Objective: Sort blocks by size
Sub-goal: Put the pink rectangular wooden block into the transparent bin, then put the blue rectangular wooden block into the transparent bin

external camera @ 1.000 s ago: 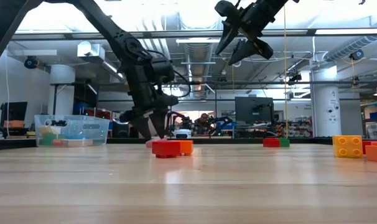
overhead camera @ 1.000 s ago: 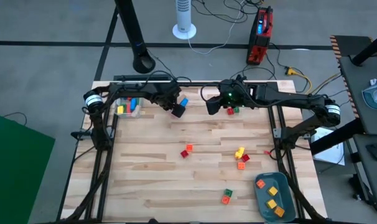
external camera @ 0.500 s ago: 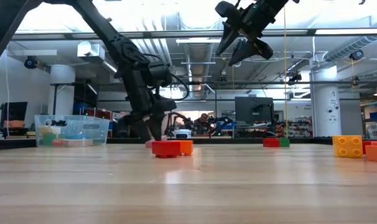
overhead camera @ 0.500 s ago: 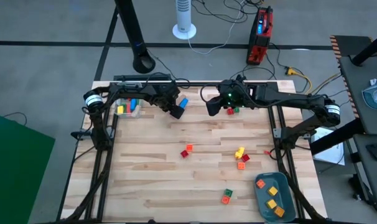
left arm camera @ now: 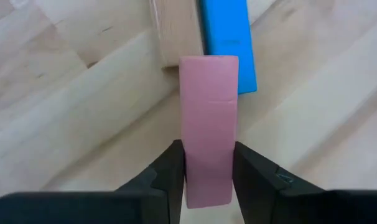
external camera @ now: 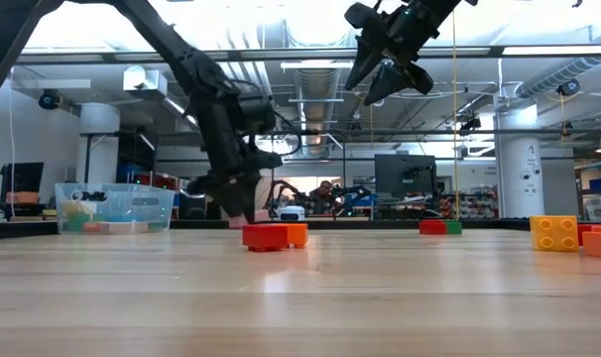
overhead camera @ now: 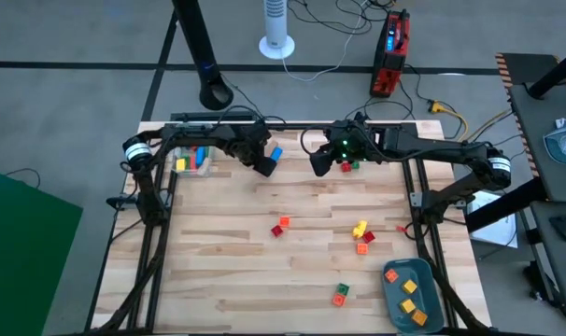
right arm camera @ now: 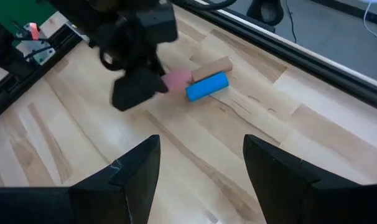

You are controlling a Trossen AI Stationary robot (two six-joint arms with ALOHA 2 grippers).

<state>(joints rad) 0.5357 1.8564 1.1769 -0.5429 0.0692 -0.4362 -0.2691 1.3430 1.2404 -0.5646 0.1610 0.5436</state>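
My left gripper [overhead camera: 263, 165] [left arm camera: 207, 155] is shut on a pink bar [left arm camera: 208, 124] low over the table's far middle. A blue bar [left arm camera: 228, 38] [overhead camera: 275, 153] and a wood-coloured bar [left arm camera: 176, 31] lie flat on the table just beyond it. My right gripper [overhead camera: 318, 161] [right arm camera: 201, 155] is open and empty, high above the table [external camera: 380, 74], beside a red and a green block [overhead camera: 348, 166]. More blocks lie loose in the middle [overhead camera: 279, 227], at the right [overhead camera: 360, 233] and near the front [overhead camera: 341, 295]. My left gripper pinches the pink bar's two long sides near its near end [left arm camera: 208, 171] between its two fingers [left arm camera: 173, 171]. The fingers lie along the bar, which sticks out ahead of them toward the blue bar. Whether the bar touches the table, I cannot tell.
A clear box [overhead camera: 194, 161] [external camera: 115, 206] with several blocks stands at the far left. A grey-blue tray [overhead camera: 431, 313] with orange blocks sits at the near right corner. A red-orange brick [external camera: 275, 235] and a yellow brick [external camera: 553, 232] show in the low view.
My left gripper has closed on the pink bar and has hardly moved. My right gripper has stayed high and open.
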